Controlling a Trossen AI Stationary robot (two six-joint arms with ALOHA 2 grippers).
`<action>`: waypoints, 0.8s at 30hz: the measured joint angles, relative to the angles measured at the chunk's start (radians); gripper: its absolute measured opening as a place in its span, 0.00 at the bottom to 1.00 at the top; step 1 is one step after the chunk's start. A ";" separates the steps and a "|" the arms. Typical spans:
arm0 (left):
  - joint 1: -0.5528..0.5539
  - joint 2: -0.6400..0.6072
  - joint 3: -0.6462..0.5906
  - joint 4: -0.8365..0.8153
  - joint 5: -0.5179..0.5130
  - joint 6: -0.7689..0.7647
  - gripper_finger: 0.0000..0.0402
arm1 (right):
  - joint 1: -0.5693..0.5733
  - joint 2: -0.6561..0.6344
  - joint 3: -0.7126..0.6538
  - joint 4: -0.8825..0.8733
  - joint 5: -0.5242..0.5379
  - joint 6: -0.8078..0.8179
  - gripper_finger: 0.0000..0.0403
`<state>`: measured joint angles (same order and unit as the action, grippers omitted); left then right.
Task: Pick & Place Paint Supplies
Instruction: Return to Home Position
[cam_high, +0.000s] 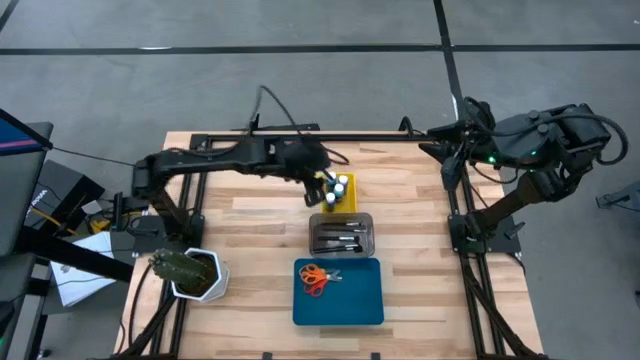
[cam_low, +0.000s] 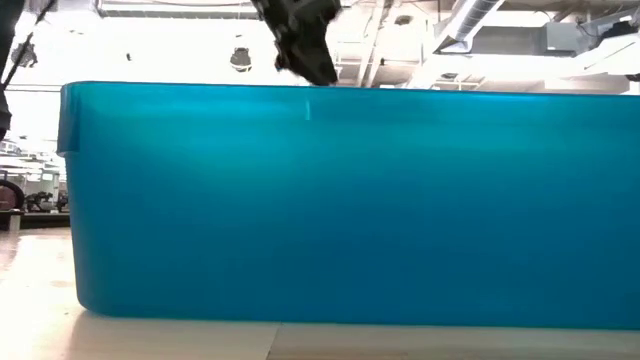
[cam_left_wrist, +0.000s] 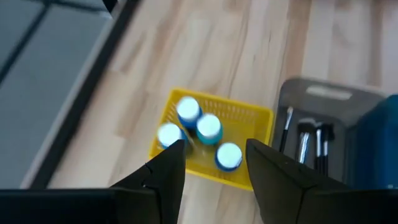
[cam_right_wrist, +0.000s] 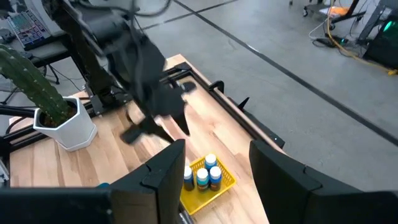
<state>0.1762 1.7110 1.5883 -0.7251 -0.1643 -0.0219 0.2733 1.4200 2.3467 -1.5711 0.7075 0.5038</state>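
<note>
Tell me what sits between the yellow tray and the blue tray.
The grey bin holding the paintbrushes lies there, as the high view shows.

High view: even, diffuse overhead light; wooden table (cam_high: 420, 215) brightest at frame centre; only faint, soft shadows beside the left arm (cam_high: 220, 158); small green indicator glow on the right arm (cam_high: 492, 158), upper right.

Low view: blue tray (cam_low: 350, 200) wall fills the frame, close to the lens and soft, glowing with light from behind; ceiling strip along the top washed out to white; left arm there a dark silhouette.

Left wrist view: bottle caps (cam_left_wrist: 209, 126) blown out and blurred; own fingers (cam_left_wrist: 165, 180) near-black, no detail.

Right wrist view: left arm smeared by motion blur; cactus (cam_right_wrist: 31, 74) and floor crisp.
</note>
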 joint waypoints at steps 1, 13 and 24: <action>0.006 -0.026 0.000 -0.001 -0.001 0.007 0.40 | 0.000 -0.007 0.000 0.000 0.000 -0.010 0.43; 0.044 -0.420 -0.335 0.271 0.014 0.014 0.39 | 0.000 -0.132 -0.135 0.000 0.000 0.028 0.43; 0.039 -0.800 -1.040 0.929 0.119 -0.072 0.04 | -0.001 -0.270 -0.434 0.023 0.000 0.227 0.43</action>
<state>0.2153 0.9105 0.5482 0.2039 -0.0449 -0.0943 0.2726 1.1502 1.9130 -1.5483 0.7074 0.7308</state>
